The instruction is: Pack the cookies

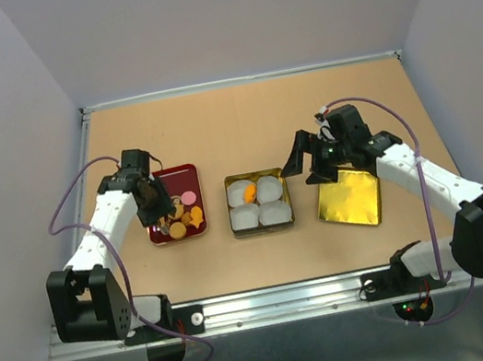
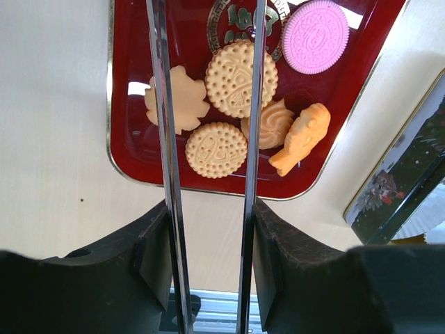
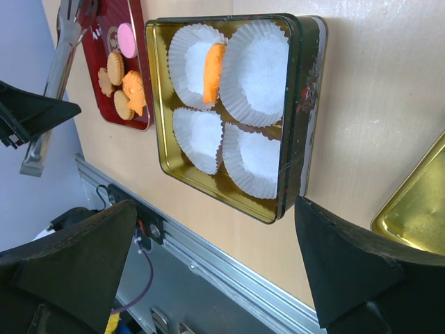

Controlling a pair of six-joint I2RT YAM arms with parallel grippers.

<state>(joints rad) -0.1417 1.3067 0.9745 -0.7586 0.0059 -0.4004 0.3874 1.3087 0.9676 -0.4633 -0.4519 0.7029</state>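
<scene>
The cookies [image 1: 185, 218] lie in a red tray [image 1: 185, 170]: several orange ones [image 2: 241, 78] and a pink one [image 2: 315, 36]. One more orange cookie [image 3: 213, 73] stands on edge between paper cups in the open tin [image 1: 231, 208]. My left gripper [image 1: 152, 201] is shut on metal tongs [image 2: 161, 139]. The tong blades are spread on either side of a large round cookie, and their tips are cut off in the left wrist view. My right gripper [image 1: 308, 159] is open and empty, to the right of the tin.
The tin's gold lid [image 1: 350, 199] lies upside down right of the tin, under my right arm. The tin holds several white paper cups [image 3: 261, 62]. The tin's dark wall [image 2: 403, 188] stands close to the tray's right edge. A metal rail [image 1: 281, 300] runs along the table's near edge.
</scene>
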